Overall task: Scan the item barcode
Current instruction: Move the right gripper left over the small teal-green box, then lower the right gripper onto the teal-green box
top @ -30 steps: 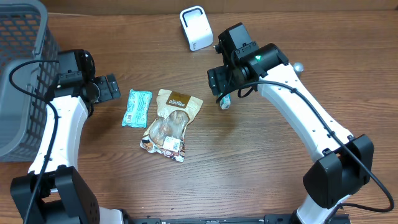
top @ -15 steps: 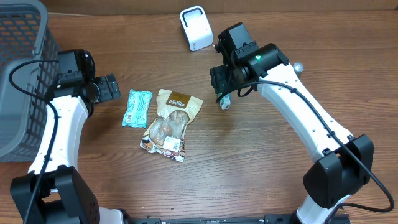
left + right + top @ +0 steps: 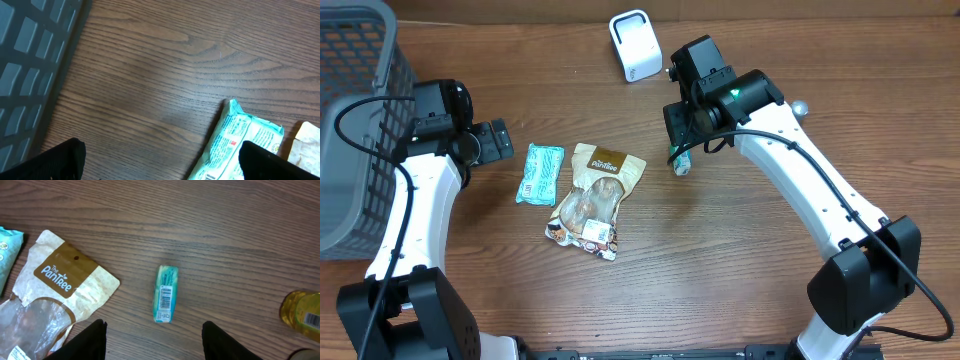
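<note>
A small teal box [image 3: 165,293] lies flat on the wooden table with its barcode facing up. It also shows in the overhead view, the teal box [image 3: 681,165] just below the right wrist. My right gripper [image 3: 156,342] hovers over it, open, with the box ahead of the fingertips [image 3: 86,341] and nothing between them. The white scanner [image 3: 635,45] stands at the back of the table. My left gripper [image 3: 165,165] is open at the left, one fingertip [image 3: 280,161] over a teal packet [image 3: 240,140].
A brown snack pouch [image 3: 592,198] lies beside the teal packet [image 3: 540,173] at mid-table. A grey basket [image 3: 350,130] fills the far left. A yellow labelled object [image 3: 301,314] sits at the right edge of the right wrist view.
The right gripper's jaws have narrowed and the wrist has barely moved over the teal box. The left arm has not moved.
</note>
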`<state>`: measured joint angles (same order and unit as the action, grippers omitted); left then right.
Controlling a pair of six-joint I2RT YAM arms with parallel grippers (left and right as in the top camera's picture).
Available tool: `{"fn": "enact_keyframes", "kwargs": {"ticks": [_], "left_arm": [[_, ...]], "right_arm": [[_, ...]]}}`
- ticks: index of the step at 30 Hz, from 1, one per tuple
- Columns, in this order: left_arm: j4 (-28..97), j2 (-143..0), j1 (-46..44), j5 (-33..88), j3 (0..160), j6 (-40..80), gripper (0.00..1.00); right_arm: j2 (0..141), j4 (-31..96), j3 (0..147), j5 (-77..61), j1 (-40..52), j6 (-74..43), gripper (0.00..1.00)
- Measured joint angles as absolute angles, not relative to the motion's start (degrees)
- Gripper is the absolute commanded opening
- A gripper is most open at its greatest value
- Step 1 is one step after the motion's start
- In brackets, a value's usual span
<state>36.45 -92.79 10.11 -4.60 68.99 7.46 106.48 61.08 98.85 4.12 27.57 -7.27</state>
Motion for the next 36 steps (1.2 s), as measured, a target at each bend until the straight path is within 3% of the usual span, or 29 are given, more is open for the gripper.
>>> {"fn": "enact_keyframes", "kwargs": {"ticks": [6, 14, 36], "left_arm": [[36.4, -92.8, 10.1, -4.6, 69.0, 7.5, 1.0], [36.4, -92.8, 10.1, -4.6, 69.0, 7.5, 0.99], [36.4, -92.8, 10.1, -4.6, 69.0, 7.5, 1.0]], "right_arm": [[106.5, 61.6, 98.8, 5.6, 27.3, -7.3, 0.58], [106.5, 62.5, 98.8, 6.6, 24.1, -10.1, 0.45], [106.5, 58.2, 92.5, 6.8, 23.0, -14.5, 0.4]]}}
